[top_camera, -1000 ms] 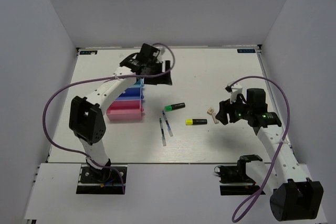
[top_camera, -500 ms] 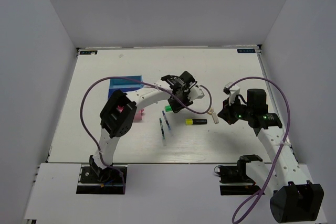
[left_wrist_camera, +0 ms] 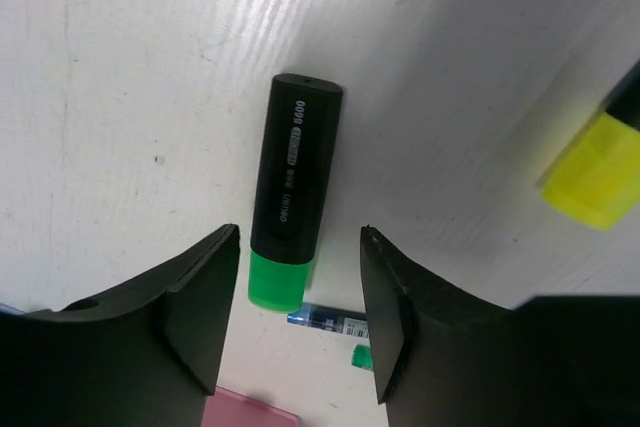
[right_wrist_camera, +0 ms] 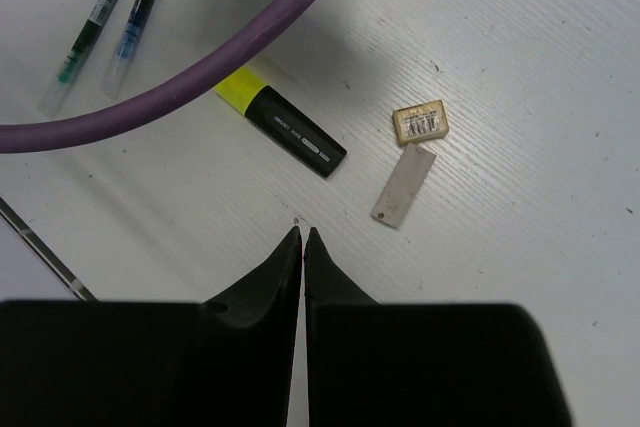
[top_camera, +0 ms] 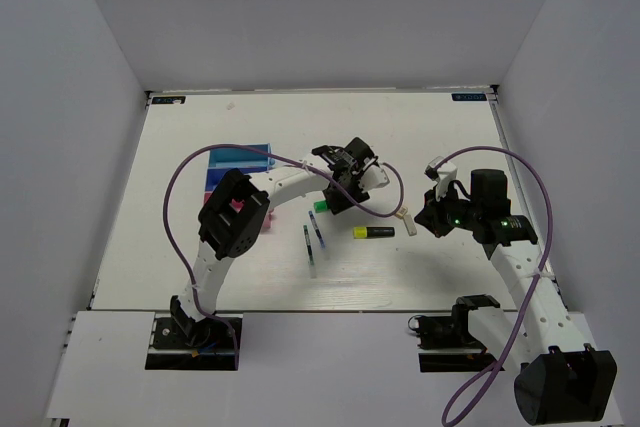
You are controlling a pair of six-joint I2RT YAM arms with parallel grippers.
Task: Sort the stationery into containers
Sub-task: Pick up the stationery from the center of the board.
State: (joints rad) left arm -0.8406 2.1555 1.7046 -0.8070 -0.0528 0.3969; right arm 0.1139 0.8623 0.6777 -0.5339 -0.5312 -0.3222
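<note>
While the left fingers point(left_wrist_camera: 200, 297), spread, straddle the green highlighter point(left_wrist_camera: 293, 177) and the right fingers point(right_wrist_camera: 270, 277) sit pressed together, the grasp step probably needs closing next.

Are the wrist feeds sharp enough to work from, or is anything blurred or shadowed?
Left wrist: green highlighter sharp, its print readable, with a faint shadow to its right. Right wrist: yellow highlighter and cream piece crisp; purple cable close to the lens, soft-edged. Top external: even light, no glare.
</note>
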